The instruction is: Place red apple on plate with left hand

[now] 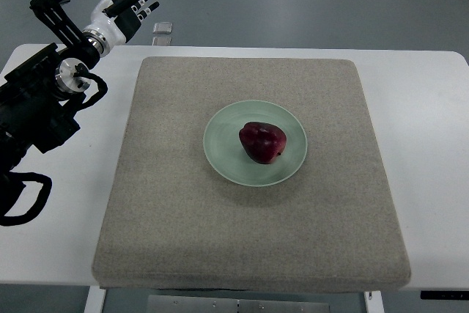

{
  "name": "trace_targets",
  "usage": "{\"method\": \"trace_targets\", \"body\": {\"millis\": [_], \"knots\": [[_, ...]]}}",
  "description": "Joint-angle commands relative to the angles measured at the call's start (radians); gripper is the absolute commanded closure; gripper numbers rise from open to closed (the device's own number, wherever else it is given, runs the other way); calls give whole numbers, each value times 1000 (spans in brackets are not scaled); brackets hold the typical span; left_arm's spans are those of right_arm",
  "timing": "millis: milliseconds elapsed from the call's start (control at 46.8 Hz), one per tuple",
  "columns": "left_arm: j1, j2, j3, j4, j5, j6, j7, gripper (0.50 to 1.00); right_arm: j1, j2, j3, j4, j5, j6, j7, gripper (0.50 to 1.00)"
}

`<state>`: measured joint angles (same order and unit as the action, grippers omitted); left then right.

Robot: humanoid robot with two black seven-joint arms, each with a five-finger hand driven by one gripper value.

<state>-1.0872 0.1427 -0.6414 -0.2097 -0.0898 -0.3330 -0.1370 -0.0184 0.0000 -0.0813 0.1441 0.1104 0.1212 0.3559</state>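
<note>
Top view: red apple rests on green plate; left hand empty, fingers spread.

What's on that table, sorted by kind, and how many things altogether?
Apple: 1, dark red, on the plate
Plate: 1, pale green
Mat: 1, grey-beige, under the plate
Total: 3
The left hand is open, beyond the table's far left corner, holding nothing.
</note>
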Motion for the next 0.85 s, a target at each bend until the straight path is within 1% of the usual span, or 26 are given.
{"method": "trace_targets", "body": {"millis": [0,85,235,491,833], "knots": [[1,-2,0,0,-1,0,-9,501,0,0,0,0,0,0,0,536],[1,-2,-1,0,-1,0,-15,501,0,0,2,2,2,8,0,536],[1,-2,-1,0,-1,0,-16,501,2,0,-6,55,-2,44,0,536],[3,-2,0,0,-1,0,-16,501,-2,0,-6,54,0,31,0,536],[3,-2,-1,0,-1,0,-16,501,-2,0,0,51,8,31,0,536]]}}
